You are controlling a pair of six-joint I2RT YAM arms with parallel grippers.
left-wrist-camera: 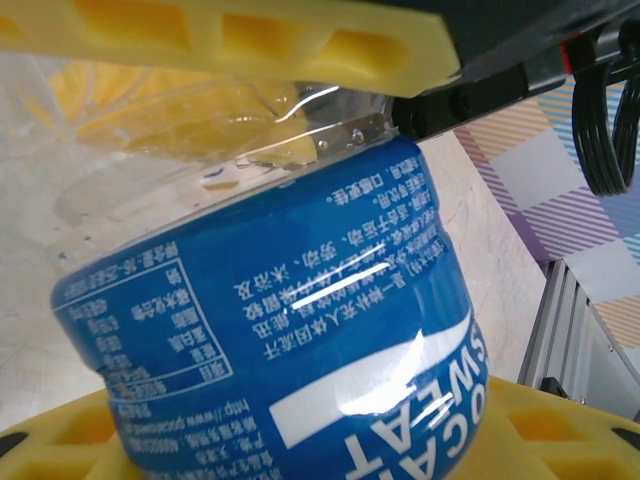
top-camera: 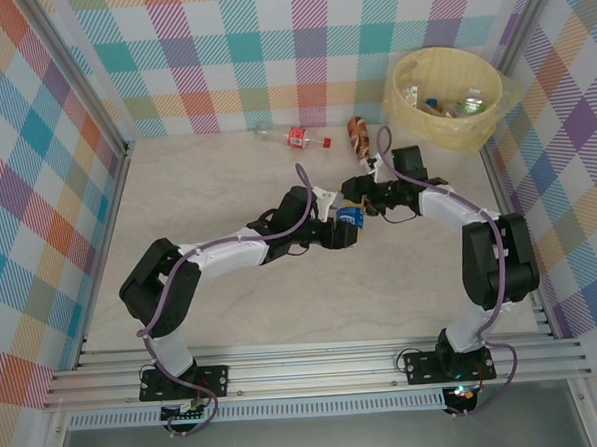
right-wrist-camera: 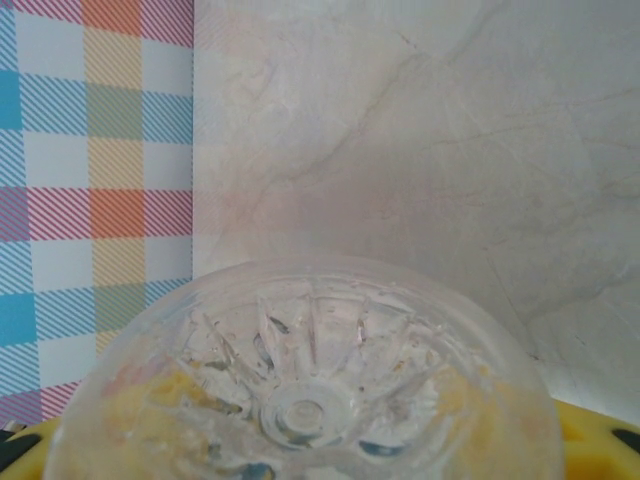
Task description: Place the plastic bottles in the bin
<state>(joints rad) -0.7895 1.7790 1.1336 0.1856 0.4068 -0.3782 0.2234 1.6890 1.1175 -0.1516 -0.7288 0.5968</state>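
I'm clamping the blue-label bottle (top-camera: 350, 219) in my left tool (left-wrist-camera: 300, 240), guessing it's going to my right tool (right-wrist-camera: 310, 440) (grip unclear), sitting nearer the bin (top-camera: 459, 135).

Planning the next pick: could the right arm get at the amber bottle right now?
Probably not yet: the right gripper is occupied around the blue-labelled bottle, though the amber bottle lies unobstructed nearby.

White "SWEAT" and Chinese print on the bottle (left-wrist-camera: 300, 340) label
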